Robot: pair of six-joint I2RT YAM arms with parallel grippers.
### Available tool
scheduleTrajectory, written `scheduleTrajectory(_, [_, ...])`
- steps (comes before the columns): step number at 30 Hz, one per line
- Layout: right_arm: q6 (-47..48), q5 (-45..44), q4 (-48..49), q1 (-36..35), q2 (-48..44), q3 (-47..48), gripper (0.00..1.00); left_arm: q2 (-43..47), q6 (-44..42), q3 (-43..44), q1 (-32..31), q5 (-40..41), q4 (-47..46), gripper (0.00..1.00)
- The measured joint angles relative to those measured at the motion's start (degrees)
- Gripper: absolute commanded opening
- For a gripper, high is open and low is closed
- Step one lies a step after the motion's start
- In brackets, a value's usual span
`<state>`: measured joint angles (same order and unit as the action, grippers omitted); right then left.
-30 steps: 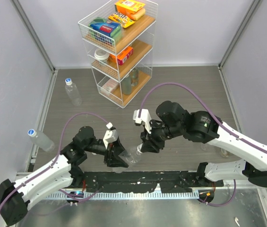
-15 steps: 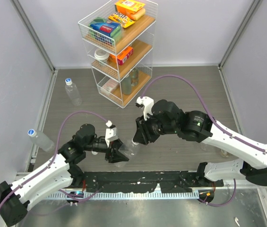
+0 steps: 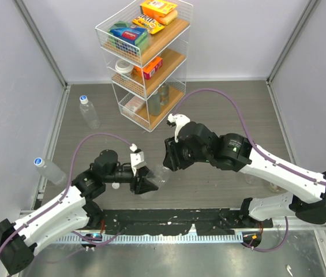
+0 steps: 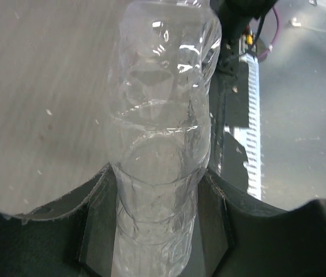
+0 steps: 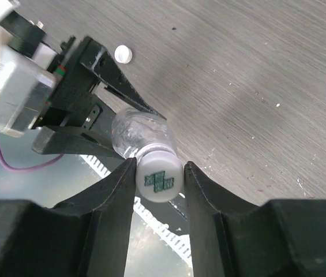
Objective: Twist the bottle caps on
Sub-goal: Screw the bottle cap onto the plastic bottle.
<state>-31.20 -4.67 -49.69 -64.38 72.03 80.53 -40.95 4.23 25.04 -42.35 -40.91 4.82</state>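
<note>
Your right gripper (image 5: 159,171) is clamped on a white cap (image 5: 159,181) sitting on the neck of the bottle (image 5: 141,134). Just beneath it, your left gripper (image 4: 156,222) squeezes that bottle's ribbed body. A loose cap (image 5: 123,54) lies on the table beyond both.

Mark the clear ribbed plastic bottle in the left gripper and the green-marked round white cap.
clear ribbed plastic bottle (image 4: 160,144): left wrist view, ribbed body.
green-marked round white cap (image 5: 158,180): right wrist view, top face.
</note>
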Motion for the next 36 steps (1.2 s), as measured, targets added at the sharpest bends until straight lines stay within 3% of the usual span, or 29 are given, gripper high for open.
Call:
scheduleTrajectory(1, [0.72,-0.31,-0.17,0.0,0.07,0.24,0.53,-0.2,0.22,0.0,0.0,0.44,-0.52,0.0])
scheduleTrajectory(2, [0.96,-0.26,-0.26,-0.04,0.28,0.28,0.65,-0.5,0.35,0.13,0.0,0.79,-2.08,0.0])
scheduleTrajectory(3, [1.6,-0.35,-0.2,-0.17,0.59,0.39,0.89,-0.72,0.85,0.33,-0.02,0.98,-3.98,0.0])
scheduleTrajectory(13, [10.05,0.76,1.92,-0.81,-4.0,-2.21,0.9,-0.24,5.42,0.22,0.0,2.86,-20.46,0.0])
scheduleTrajectory(22, [18.69,8.33,4.66,-0.83,-13.97,-3.23,0.91,1.11,6.14,-0.81,0.0,3.06,-22.29,0.0])
scheduleTrajectory(30, [33.09,10.4,8.41,-0.81,-21.73,-5.73,0.91,0.44,6.78,-2.45,-0.02,-2.84,-24.13,0.0])
scheduleTrajectory(36, [43.6,15.63,7.98,-0.83,-23.04,-7.48,0.89,-1.25,1.79,-2.29,0.0,-8.68,-20.87,0.0])
